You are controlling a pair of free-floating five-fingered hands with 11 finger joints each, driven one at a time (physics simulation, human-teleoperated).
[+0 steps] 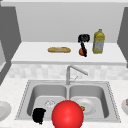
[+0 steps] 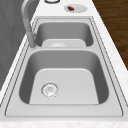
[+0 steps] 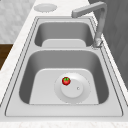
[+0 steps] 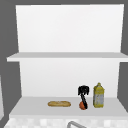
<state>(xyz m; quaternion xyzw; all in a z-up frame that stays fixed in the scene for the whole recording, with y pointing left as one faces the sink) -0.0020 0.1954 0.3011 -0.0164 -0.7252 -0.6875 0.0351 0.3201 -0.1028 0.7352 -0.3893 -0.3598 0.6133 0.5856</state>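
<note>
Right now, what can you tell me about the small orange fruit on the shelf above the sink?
The small round orange fruit sits on the white shelf, between the long bread loaf and the yellow oil bottle. Its skin looks smooth and whole. The right robot hand reaches down onto it from above, its dark fingers crossing the fruit's right side; whether they grip it is unclear.

- right hand: black
- left hand: black
- fruit: orange-red
- bottle: yellow, pale label
- bread: tan-brown
- ball: plain bright red
- tomato: red, green top
- plate: grey-white
- sink: grey metal
- counter: white, mottled
- shelf: white
</note>
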